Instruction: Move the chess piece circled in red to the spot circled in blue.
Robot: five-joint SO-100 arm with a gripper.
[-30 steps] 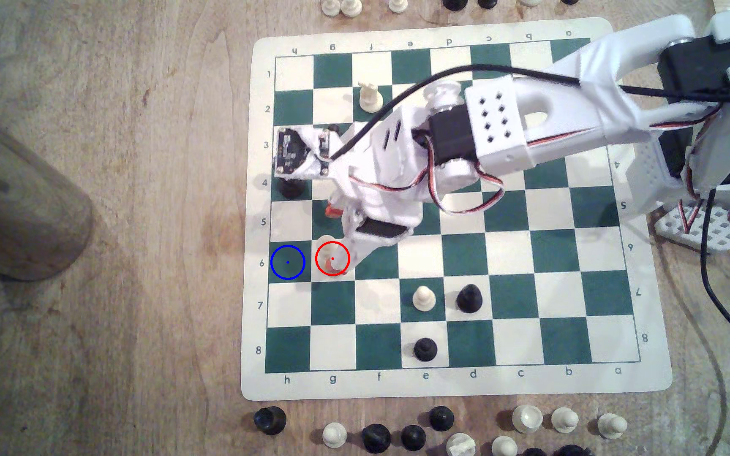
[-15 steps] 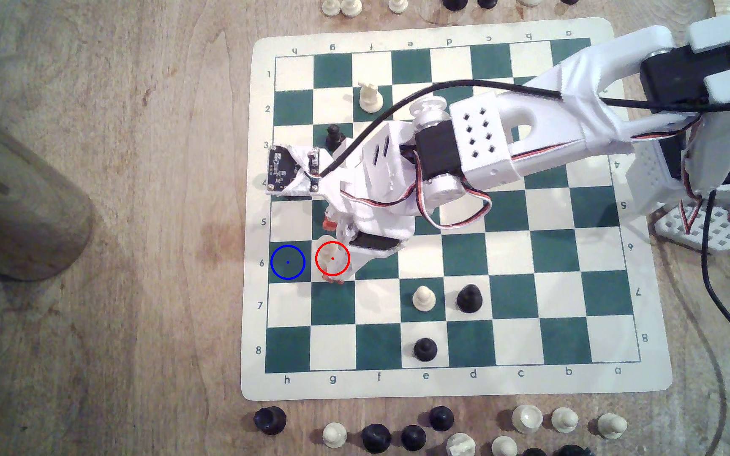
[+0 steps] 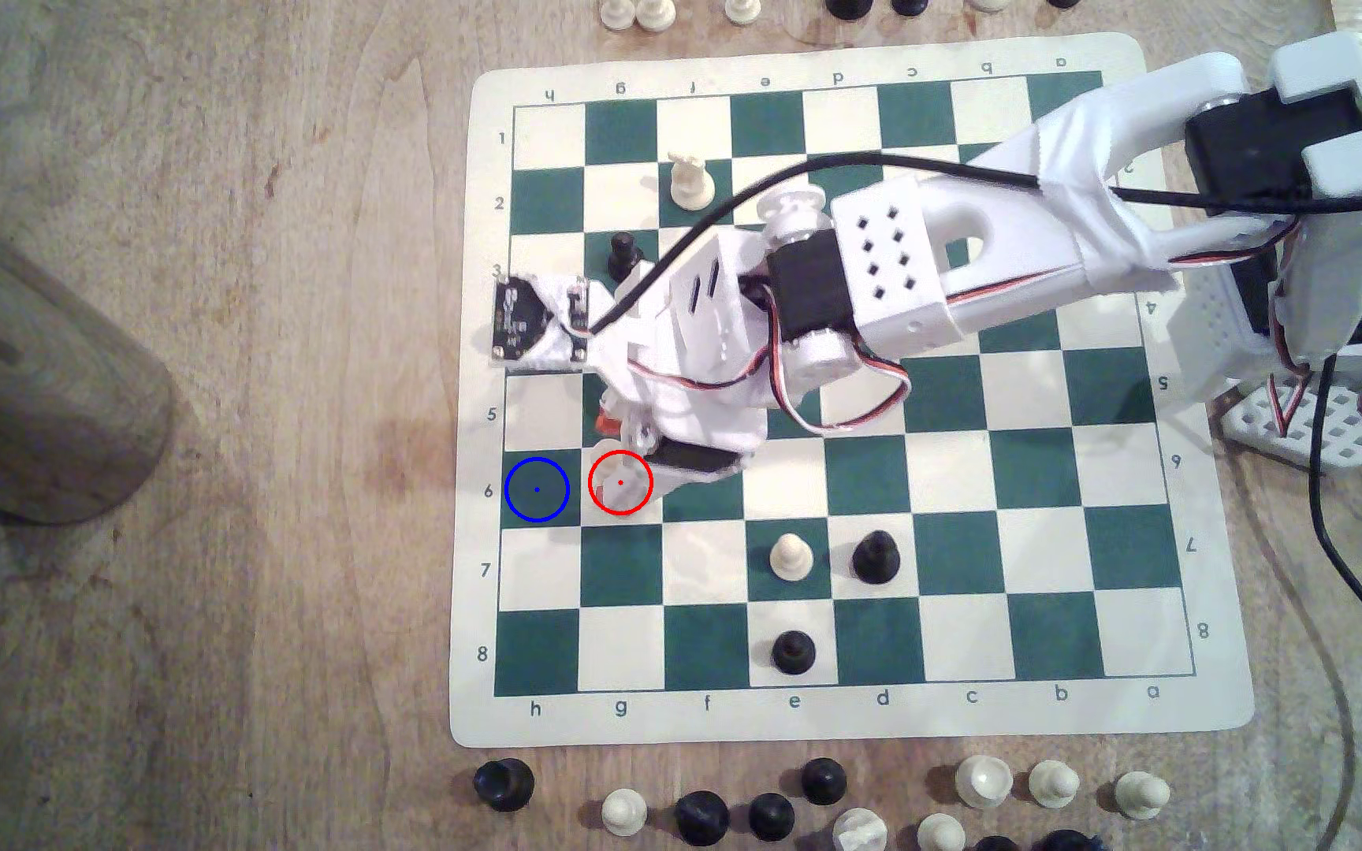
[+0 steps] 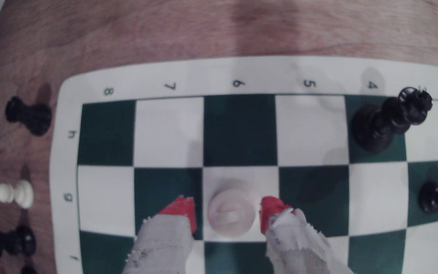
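The chess piece [image 3: 610, 465] [image 4: 230, 214] is a cream piece with a wide round base, standing on the white square g6 inside the red circle. My gripper [image 3: 625, 468] [image 4: 228, 212] is down over it and open. Its red-tipped fingers [image 4: 183, 210] stand one on each side of the piece with narrow gaps, not touching. The spot [image 3: 537, 489] [image 4: 239, 129] is the bare dark green square h6 under the blue circle. It lies one square from the piece toward the exterior view's left.
A tall black piece [image 4: 389, 121] stands on h4 and a black pawn [image 3: 622, 254] on g3. A cream pawn [image 3: 789, 558] and black pieces [image 3: 876, 558] sit on rows 7 and 8. Spare pieces [image 3: 743, 806] line the mat's edges. A cylinder [image 3: 31, 368] lies at the exterior view's left.
The arm has swung slightly toward the exterior view's lower left and the wrist has come down over the piece, uncovering the black pawn on g3. The piece has not moved.
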